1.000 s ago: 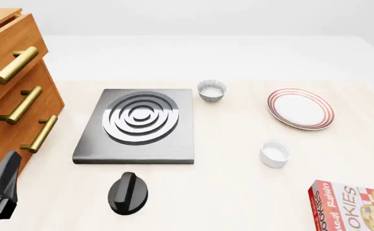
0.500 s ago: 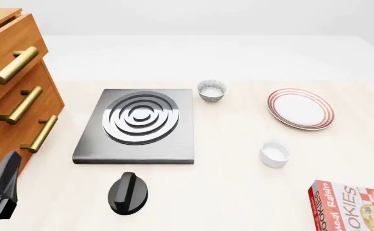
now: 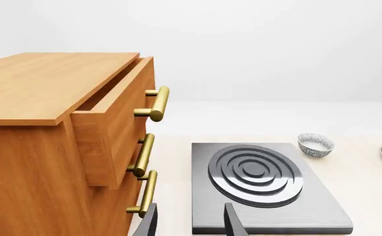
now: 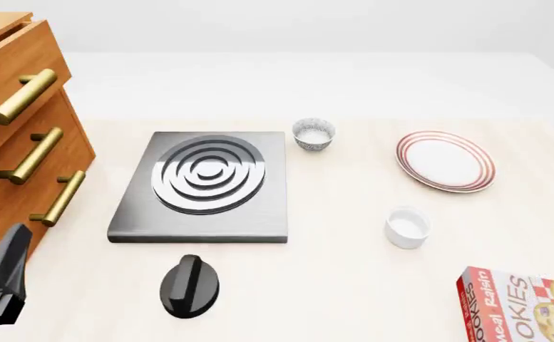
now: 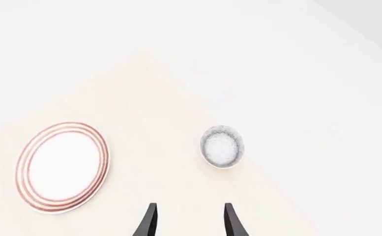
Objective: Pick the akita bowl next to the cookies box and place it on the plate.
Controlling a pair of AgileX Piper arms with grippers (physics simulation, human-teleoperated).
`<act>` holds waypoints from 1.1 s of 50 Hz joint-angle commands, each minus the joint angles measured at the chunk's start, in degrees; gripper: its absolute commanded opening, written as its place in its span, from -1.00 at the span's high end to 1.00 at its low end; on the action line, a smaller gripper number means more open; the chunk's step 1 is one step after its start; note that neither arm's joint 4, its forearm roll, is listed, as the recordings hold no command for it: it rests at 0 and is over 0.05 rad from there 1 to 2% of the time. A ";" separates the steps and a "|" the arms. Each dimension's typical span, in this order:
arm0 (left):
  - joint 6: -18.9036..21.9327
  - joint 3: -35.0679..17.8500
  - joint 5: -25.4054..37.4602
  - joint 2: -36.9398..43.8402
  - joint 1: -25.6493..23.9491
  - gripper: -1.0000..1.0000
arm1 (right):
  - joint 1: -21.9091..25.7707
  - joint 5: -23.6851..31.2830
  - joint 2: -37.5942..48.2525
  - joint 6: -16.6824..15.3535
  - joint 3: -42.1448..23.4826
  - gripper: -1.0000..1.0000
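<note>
Left hand and right hand released, empty.
Centre right hand squarely over akita bowl rim, clear of plate.

cookies box — cut by frame edge | right claw — tips only

- The right gripper shows as two dark fingertips with a clear gap between them, nothing held.
- Ahead of the fingertips a small round akita bowl rests on the pale table, its rim speckled grey, its inside white.
- The plate, white with thin red rings round its rim, lies apart from the bowl and is far wider than it.
- Gripper and bowl do not touch.
</note>
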 commanded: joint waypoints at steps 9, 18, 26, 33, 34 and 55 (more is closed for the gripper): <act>0.00 0.00 0.00 0.00 0.00 -1.00 | -5.85 0.63 11.56 -2.73 -5.89 -1.00; 0.00 0.00 0.00 0.00 0.00 -1.00 | -8.70 0.74 16.83 -4.32 -8.77 -1.00; 0.00 0.00 0.00 0.00 0.00 -1.00 | -10.68 1.26 20.49 -5.85 -11.61 -1.00; 0.00 0.00 0.00 0.00 0.00 -1.00 | -11.90 1.26 23.21 -7.04 -13.15 -1.00; 0.00 0.00 0.00 0.00 0.00 -1.00 | -11.96 1.30 23.47 -7.04 -13.36 -1.00; 0.00 0.00 0.00 0.00 0.00 -1.00 | -13.10 1.13 27.23 -8.04 -15.94 -1.00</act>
